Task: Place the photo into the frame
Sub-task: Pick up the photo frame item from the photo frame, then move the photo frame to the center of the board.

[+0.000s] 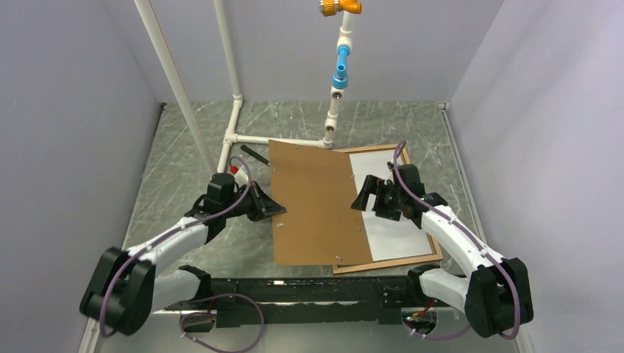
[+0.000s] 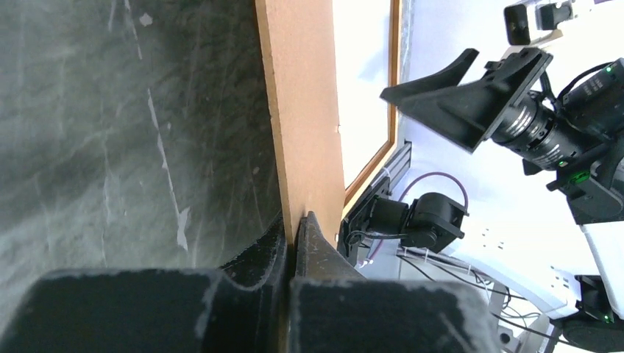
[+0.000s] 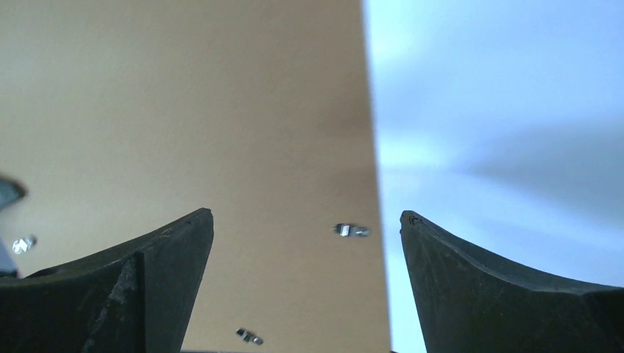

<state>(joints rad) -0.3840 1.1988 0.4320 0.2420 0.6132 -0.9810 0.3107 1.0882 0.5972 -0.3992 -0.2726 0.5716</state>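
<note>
A plain brown backing board [image 1: 316, 202] lies across the left part of the frame [image 1: 390, 264], whose orange-brown rails show at the right and front. The photo [image 1: 397, 239] rests inside the frame with its white reverse up, and its left part is hidden under the board. My left gripper [image 1: 276, 211] is shut on the board's left edge, one finger above and one below [image 2: 296, 224]. My right gripper [image 1: 370, 200] hovers open over the board's right edge [image 3: 307, 220], with board [image 3: 221, 110] and white photo [image 3: 500, 110] beneath it and nothing between the fingers.
A white pipe stand [image 1: 235, 118] rises at the back left, with a blue and orange fitting [image 1: 340, 70] hanging at the back centre. A black pen [image 1: 255, 154] lies near the board's far left corner. Grey walls close in the marbled tabletop [image 1: 412, 125].
</note>
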